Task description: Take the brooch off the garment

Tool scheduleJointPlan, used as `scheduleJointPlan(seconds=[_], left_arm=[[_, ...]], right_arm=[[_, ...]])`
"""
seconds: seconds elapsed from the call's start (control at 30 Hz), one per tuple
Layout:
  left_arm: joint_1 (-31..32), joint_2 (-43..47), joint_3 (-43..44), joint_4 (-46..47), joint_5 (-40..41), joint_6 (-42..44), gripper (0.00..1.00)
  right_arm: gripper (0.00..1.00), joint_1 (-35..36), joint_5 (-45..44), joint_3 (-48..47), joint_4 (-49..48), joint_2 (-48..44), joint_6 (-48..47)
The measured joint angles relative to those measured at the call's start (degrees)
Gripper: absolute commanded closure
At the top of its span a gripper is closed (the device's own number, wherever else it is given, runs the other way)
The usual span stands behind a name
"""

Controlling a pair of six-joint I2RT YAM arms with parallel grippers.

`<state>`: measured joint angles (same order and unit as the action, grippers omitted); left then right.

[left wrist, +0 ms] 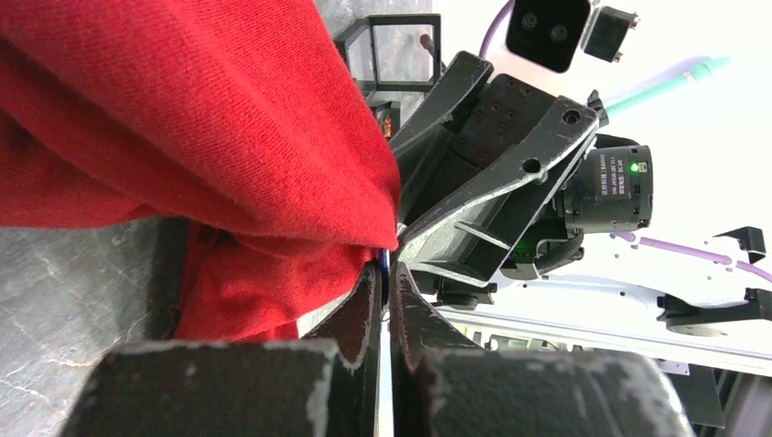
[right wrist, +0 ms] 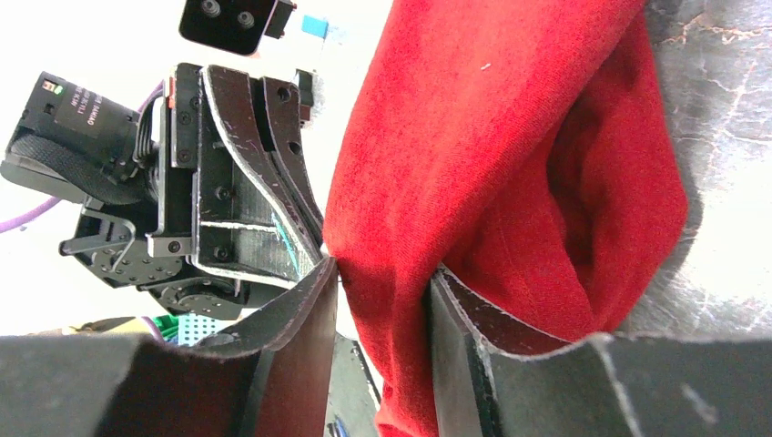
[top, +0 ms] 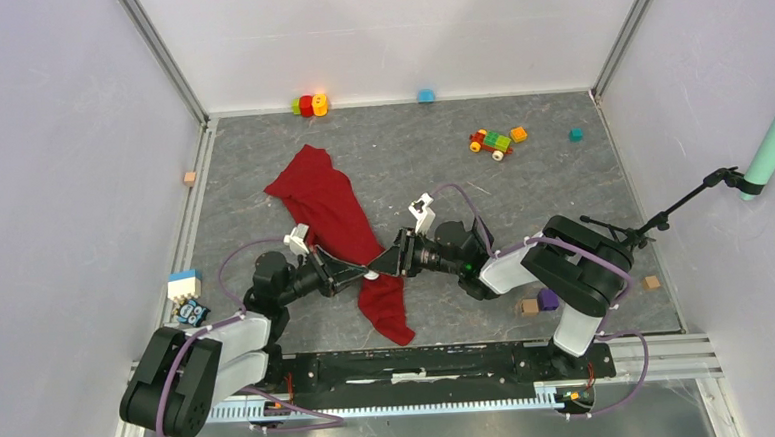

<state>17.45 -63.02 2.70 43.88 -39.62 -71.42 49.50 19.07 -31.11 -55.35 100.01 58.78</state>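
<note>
The red garment (top: 328,207) lies lengthwise on the grey table, and both grippers meet at its lower part. My left gripper (top: 364,272) is shut, its tips (left wrist: 386,273) pinching a thin blue sliver, the brooch (left wrist: 386,262), at the edge of the cloth (left wrist: 228,118). Most of the brooch is hidden. My right gripper (top: 378,269) faces it tip to tip. In the right wrist view its fingers (right wrist: 382,273) are part open around a lifted fold of the garment (right wrist: 492,164), with the left gripper (right wrist: 314,246) just beyond.
Toy bricks (top: 309,104), a blue piece (top: 425,95), a toy car (top: 492,142) and a teal cube (top: 575,135) sit at the back. A white-blue block (top: 184,284) is near the left arm. A purple block (top: 547,299) is near the right arm.
</note>
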Motion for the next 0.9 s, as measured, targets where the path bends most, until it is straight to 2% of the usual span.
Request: scheduleJointPlan(seconds=[0.53,0.73,0.9], left_arm=[[0.31,-0.85,-1.68,7.72,1.40,-4.52,0.98],[0.31,-1.11,-1.95,7.76,2.01,-5.07,0.98],[0.46,-1.11,-1.95,7.67,1.92,-5.03,0.98]], right_arm=[[0.73,0.26,0.15,0.00,-3.21,0.02,0.98],[0.69,0.26,0.31,-0.81,-0.63,-0.52,-1.88],[0.64,0.26,0.63,-2.19,6.38,-3.54,-7.39]])
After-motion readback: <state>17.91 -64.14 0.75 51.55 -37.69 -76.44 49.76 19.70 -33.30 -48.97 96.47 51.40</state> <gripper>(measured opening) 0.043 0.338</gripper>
